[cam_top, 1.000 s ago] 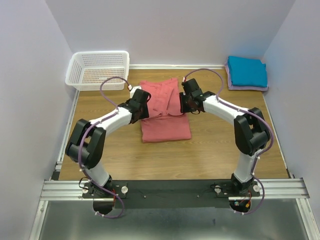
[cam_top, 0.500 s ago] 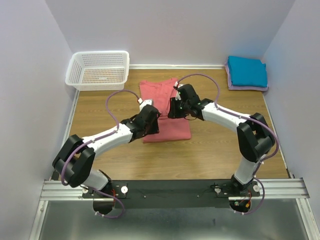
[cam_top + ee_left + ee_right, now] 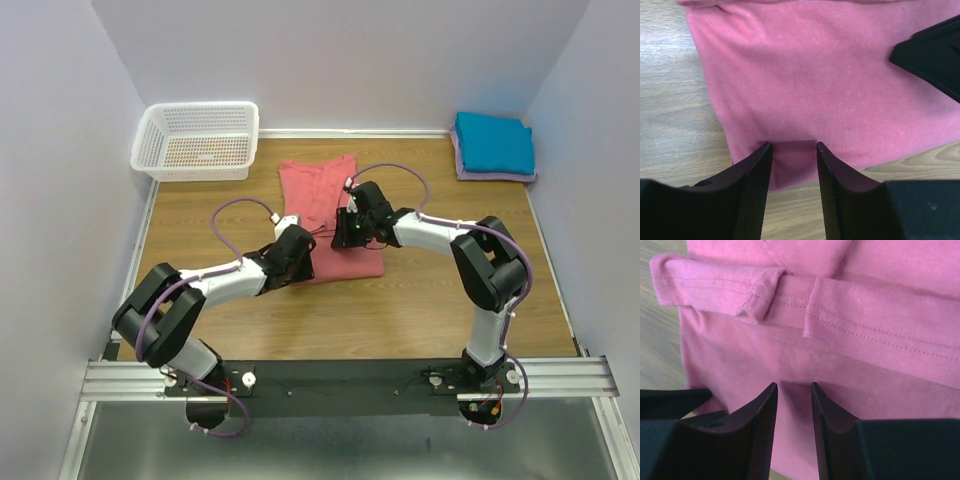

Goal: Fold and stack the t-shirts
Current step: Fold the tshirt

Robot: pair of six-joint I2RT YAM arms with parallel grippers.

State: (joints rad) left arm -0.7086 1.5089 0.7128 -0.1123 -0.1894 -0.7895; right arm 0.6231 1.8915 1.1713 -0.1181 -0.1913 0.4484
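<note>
The salmon-pink t-shirt (image 3: 318, 190) lies partly folded at the table's middle. Its near edge (image 3: 790, 170) sits between the tips of my left gripper (image 3: 794, 146), whose jaws stand apart, at the shirt's near left corner (image 3: 300, 268). My right gripper (image 3: 348, 232) hovers low over the shirt's near half. Its jaws are apart over the cloth (image 3: 865, 315), just short of a folded hem and sleeve (image 3: 760, 295). The right gripper's black body (image 3: 935, 55) shows in the left wrist view. The teal-blue t-shirt (image 3: 493, 142) lies folded on the pale lavender one (image 3: 462, 167) at the far right.
A white lattice basket (image 3: 197, 140) stands at the far left corner. Walls close in the table on the left, back and right. Bare wood (image 3: 420, 300) lies between the shirt and the arm bases.
Both grippers came down toward the shirt's near end. The left one swung right to the near left corner and its jaws narrowed a little. The right one moved left and nearer.
</note>
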